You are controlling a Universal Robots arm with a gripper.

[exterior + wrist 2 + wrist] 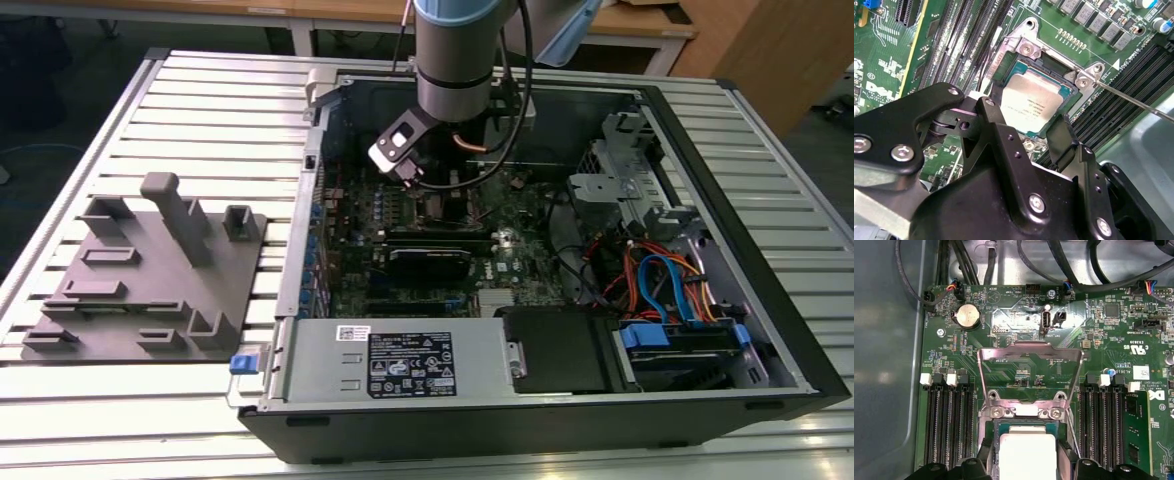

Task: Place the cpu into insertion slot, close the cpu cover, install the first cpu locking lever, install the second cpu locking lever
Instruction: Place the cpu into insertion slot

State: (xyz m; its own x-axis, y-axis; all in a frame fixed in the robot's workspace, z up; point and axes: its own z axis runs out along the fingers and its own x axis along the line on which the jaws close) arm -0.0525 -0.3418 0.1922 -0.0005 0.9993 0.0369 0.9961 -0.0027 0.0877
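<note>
In insertion slot (1051, 65), cpu (1031, 102), cpu cover (1029, 350) raised

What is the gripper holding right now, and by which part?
That cannot be told: the gripper hangs over the cpu lying in the insertion slot, and any contact with its edges is hidden.

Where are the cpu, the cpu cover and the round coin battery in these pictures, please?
cpu (1031, 102): second wrist view, middle of its silver metal top.
cpu cover (1024, 350): first wrist view, frame bar farthest from its hinge.
coin battery (967, 316): first wrist view, centre of its round face.
</note>
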